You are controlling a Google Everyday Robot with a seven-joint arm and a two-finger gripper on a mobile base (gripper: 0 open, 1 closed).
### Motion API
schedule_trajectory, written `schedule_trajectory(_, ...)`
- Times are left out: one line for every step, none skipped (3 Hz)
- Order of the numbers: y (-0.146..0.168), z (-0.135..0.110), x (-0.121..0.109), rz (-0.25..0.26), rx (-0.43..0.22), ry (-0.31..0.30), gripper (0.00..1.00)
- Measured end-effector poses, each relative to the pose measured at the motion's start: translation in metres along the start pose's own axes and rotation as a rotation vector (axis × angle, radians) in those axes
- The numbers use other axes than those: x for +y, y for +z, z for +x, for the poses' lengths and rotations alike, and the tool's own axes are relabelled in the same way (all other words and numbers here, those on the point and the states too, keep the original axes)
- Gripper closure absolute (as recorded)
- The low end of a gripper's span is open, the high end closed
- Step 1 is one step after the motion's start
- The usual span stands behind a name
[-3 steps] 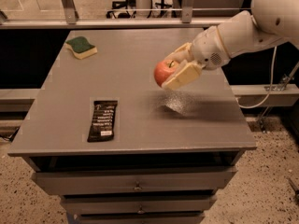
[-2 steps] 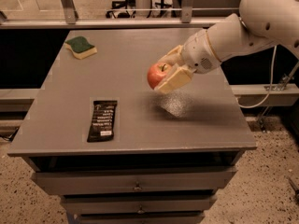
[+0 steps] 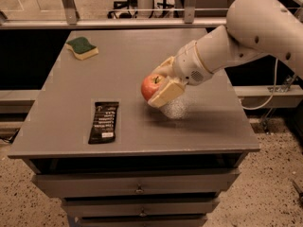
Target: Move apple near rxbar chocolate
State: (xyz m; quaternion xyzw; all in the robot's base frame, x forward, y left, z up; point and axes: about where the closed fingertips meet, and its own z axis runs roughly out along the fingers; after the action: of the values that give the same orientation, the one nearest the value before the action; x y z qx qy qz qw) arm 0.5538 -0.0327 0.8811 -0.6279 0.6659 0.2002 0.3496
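White lettering runs along the black rxbar chocolate (image 3: 104,122) wrapper, with a small white label at its near end; none of it is readable. It lies flat on the table (image 3: 208,126), down and to the left of the gripper (image 3: 160,83). The gripper pinches the apple (image 3: 148,87), red with a yellowish patch and a short stem, above the table. A green-and-yellow sponge (image 3: 82,48) sits far to the gripper's left, at the back.

We see the gripper (image 3: 160,88) clamped on the apple (image 3: 149,86), raised above the grey table (image 3: 213,122) — right of the rxbar chocolate (image 3: 104,122), apart from it. A sponge (image 3: 82,48) lies far-left.
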Motion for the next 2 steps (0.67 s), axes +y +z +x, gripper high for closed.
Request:
schedule_trajectory(0.009,-0.007,0.009,-0.015,-0.002,-0.014,1.0)
schedule_trajectory(0.022,-0.014,0.014,-0.025,-0.009,-0.036,1.0)
